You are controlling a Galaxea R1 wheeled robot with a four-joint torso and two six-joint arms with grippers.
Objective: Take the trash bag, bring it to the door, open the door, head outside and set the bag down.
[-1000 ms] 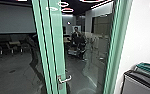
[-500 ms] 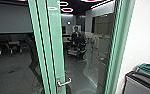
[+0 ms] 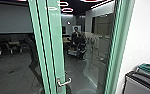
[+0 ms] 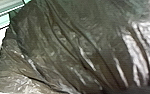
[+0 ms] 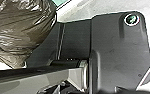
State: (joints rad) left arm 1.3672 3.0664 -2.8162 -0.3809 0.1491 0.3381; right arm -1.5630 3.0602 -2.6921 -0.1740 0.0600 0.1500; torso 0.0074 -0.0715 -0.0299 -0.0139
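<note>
The green-framed glass door (image 3: 56, 45) stands in front of me in the head view, its silver lever handle (image 3: 64, 81) low on the frame. Dark, shiny plastic of the trash bag (image 4: 66, 50) spreads close before the left wrist camera, its folds drawn together toward one side. In the right wrist view the full, rounded bag (image 5: 21, 27) hangs beside my base and narrows to a gathered end. How the fingers of either gripper stand cannot be made out.
A person (image 3: 77, 37) shows small through or in the glass, with dark equipment around them. At the right, by the white wall (image 3: 143, 37), stands a grey bin (image 3: 141, 83) with a teal-topped one behind it. Tables (image 3: 14, 43) with chairs are beyond the glass at left.
The head camera's picture has shifted slightly since a second ago; over the last half second it is almost steady. The door looks the same.
</note>
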